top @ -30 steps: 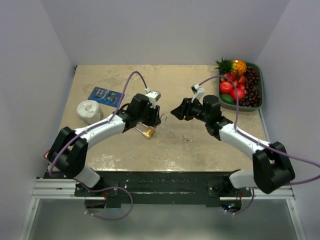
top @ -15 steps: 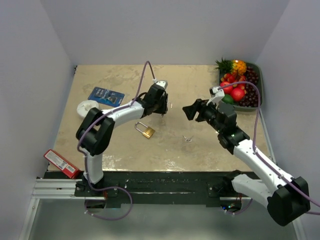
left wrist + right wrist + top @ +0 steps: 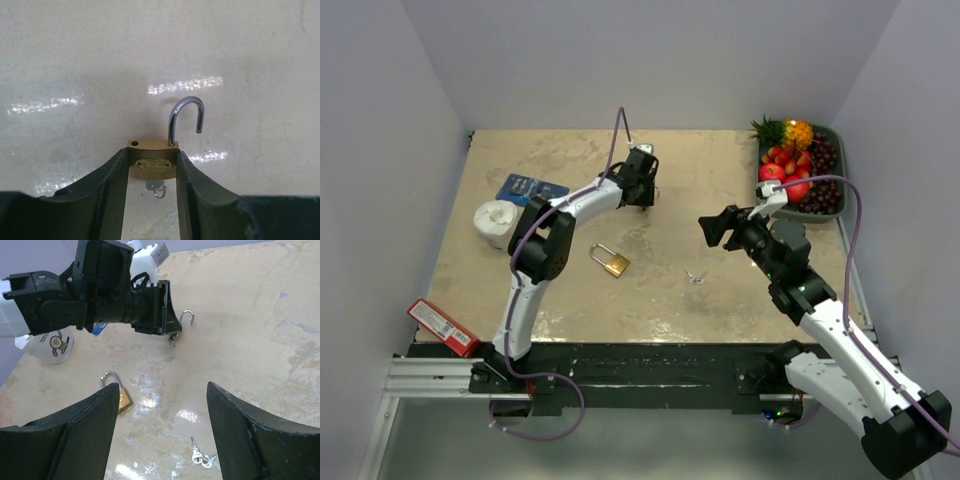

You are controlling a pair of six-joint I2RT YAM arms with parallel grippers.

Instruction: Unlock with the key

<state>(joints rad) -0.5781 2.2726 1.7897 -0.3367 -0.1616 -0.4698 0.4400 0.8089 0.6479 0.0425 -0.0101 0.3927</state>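
Left gripper (image 3: 152,151) is closed partway on the small brass padlock (image 3: 152,167), holding it by the body near the far middle of the table. The lock lines up with the fingers, with the open shackle (image 3: 186,116) pointing away from the wrist and what looks like the key (image 3: 158,189) hanging underneath. Right gripper (image 3: 162,386) is wide open and empty, well off to the right, facing the lock's key end.

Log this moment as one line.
left claw: shut on padlock | shackle: open | right claw: open, empty | second padlock: on table
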